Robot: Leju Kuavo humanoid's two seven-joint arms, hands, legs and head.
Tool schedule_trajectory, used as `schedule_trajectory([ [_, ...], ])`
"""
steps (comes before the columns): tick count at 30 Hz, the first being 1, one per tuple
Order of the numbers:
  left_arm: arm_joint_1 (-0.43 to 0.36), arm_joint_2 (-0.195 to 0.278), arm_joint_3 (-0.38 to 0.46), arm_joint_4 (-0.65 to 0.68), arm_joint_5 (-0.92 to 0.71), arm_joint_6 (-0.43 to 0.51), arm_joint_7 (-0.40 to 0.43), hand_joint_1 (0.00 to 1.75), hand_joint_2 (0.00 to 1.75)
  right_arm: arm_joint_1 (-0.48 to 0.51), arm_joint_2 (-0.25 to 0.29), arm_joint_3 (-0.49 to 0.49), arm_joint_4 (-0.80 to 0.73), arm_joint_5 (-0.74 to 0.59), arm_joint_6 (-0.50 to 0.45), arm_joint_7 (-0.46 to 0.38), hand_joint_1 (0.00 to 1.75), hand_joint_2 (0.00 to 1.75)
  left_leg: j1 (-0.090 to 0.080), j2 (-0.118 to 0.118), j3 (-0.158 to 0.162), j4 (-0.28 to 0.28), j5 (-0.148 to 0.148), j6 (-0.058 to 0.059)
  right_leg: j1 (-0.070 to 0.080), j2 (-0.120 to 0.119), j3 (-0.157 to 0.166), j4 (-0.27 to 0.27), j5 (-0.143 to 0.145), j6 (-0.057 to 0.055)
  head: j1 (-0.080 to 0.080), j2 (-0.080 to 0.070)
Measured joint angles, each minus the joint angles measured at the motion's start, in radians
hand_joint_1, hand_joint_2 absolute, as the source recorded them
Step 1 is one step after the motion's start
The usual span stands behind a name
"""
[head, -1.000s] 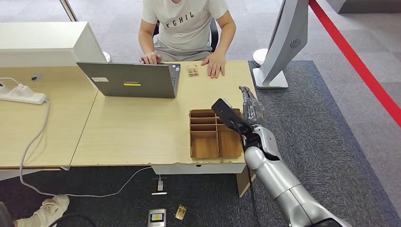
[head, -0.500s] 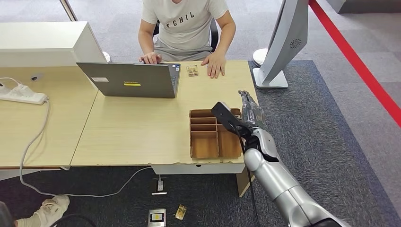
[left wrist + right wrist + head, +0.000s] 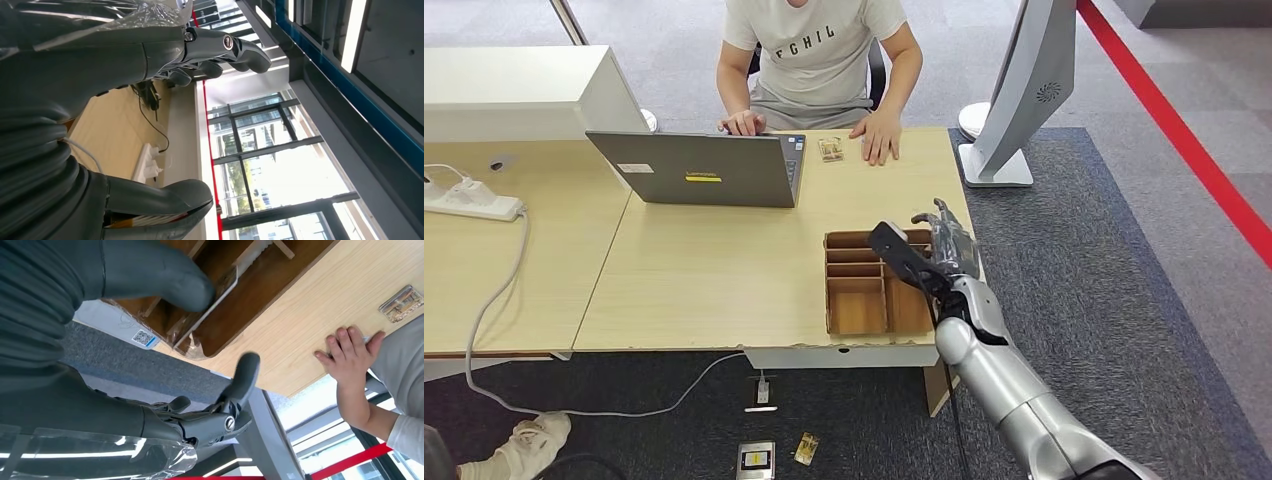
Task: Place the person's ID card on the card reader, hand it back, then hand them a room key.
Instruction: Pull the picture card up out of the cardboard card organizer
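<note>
Lowered since the earlier frames, the right hand (image 3: pixel 942 243) has come down and back toward the brown compartmented cardboard tray (image 3: pixel 856 305) at the near right corner of the pale wood-laminate desk (image 3: pixel 704 265). Its fingers, previously held straight and upright, now curl forward over the tray's far compartments. The right wrist view shows the thumb and fingers parted and nothing held; a thin pale card (image 3: pixel 212 310) in clear wrap stands on edge in the tray just beyond the thumb tip. Contact cannot be confirmed. Judged from this, the hand is reaching for a card in the tray, probably the room key, and the grasp is not yet made.

The small clear-sleeved ID card (image 3: pixel 830 150) lies flat on the desk's far edge, just beside the seated person's hand (image 3: pixel 881 136) and well apart from the robot.

The left hand (image 3: pixel 200 45) is raised off the desk, fingers loosely curled, holding nothing visible.

Surfaces: matt smooth desk, stiff cardboard partitions, glossy wrap, grey laptop (image 3: pixel 699 170).
</note>
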Motion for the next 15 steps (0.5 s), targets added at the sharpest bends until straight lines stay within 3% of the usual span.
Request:
schedule_trajectory([
  [15,0.009,0.000,-0.001,0.004,-0.014,0.000,0.000,0.00,1.75,-0.018,0.027,0.008,0.036,0.006,0.007,-0.002,1.75,1.75,0.000,0.000,0.000,0.000,0.000,0.000,0.000,0.000,0.000,0.000,0.000,0.000,0.000,0.000],
])
